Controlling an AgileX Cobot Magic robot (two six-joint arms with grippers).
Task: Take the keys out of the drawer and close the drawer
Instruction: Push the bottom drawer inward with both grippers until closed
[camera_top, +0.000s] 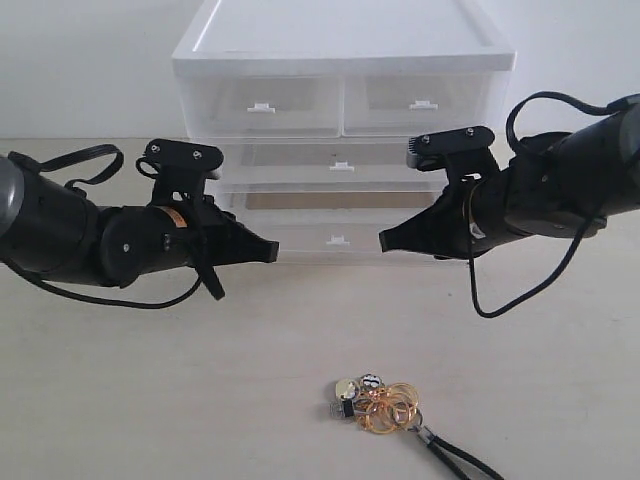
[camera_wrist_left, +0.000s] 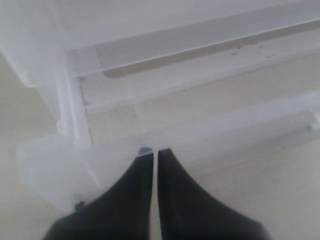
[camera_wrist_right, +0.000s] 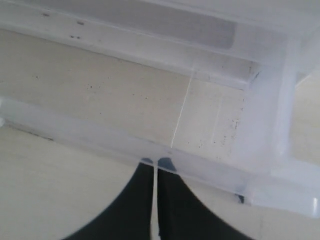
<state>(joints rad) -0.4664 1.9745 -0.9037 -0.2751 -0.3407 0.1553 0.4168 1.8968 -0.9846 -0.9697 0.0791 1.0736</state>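
The keys (camera_top: 378, 403), gold rings with small silver-and-black pieces and a dark strap, lie on the table in front of the unit, away from both grippers. The drawer (camera_top: 300, 238), the lowest tier, is pulled out and its inside looks empty. My left gripper (camera_top: 270, 250) is shut, its tips against the drawer's front wall left of the tab handle (camera_top: 338, 239). My right gripper (camera_top: 386, 240) is also shut, its tips at the front wall right of the handle. The wrist views show the left gripper (camera_wrist_left: 152, 152) and the right gripper (camera_wrist_right: 156, 163) touching the translucent front (camera_wrist_left: 210, 132) (camera_wrist_right: 90, 132).
The white four-drawer unit (camera_top: 340, 60) stands at the back against the wall. Its middle wide drawer (camera_top: 342, 165) and two top half-width drawers are shut. The keys' strap (camera_top: 455, 458) trails toward the front edge of the view. Black cables hang from both arms.
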